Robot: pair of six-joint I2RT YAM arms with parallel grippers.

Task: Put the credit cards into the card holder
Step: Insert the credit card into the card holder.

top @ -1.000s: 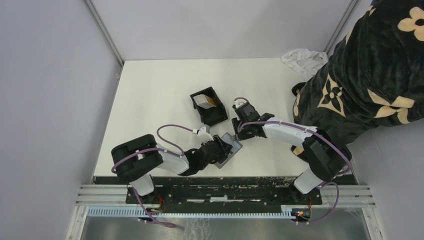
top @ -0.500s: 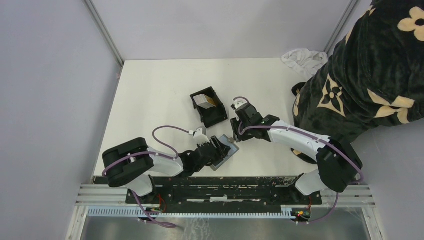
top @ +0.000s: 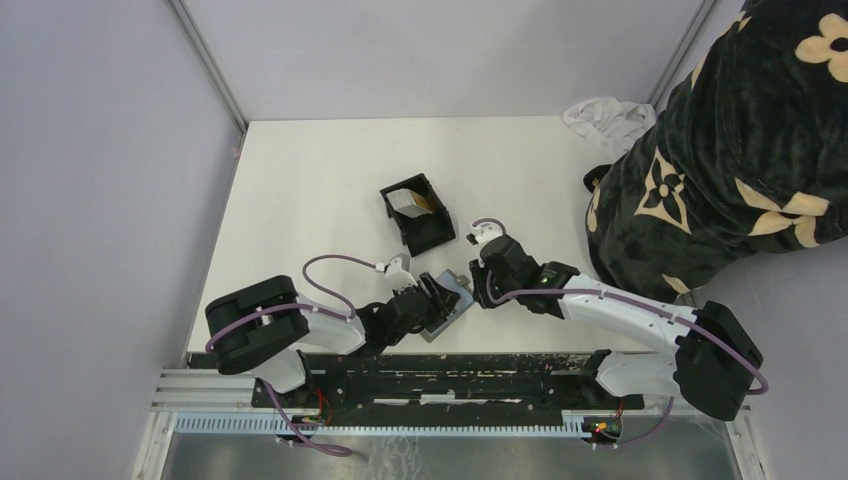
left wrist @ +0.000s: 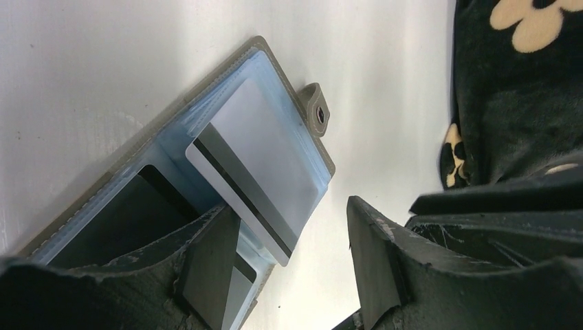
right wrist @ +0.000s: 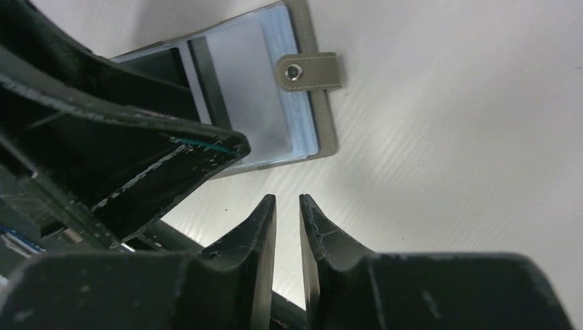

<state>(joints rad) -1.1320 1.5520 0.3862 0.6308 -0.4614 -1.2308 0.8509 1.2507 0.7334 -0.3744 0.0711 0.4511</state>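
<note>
Two hands tend a grey, blue-sleeved snap-tab card holder: left hand spread, pinning it; right hand closed, empty, should nudge the silver striped card squarely in.

Tbl white | on it: blk box mid, open card wallet near edge, white cloth (far-R corner)

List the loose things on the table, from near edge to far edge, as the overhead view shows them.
grey card wallet → black box → white cloth
</note>
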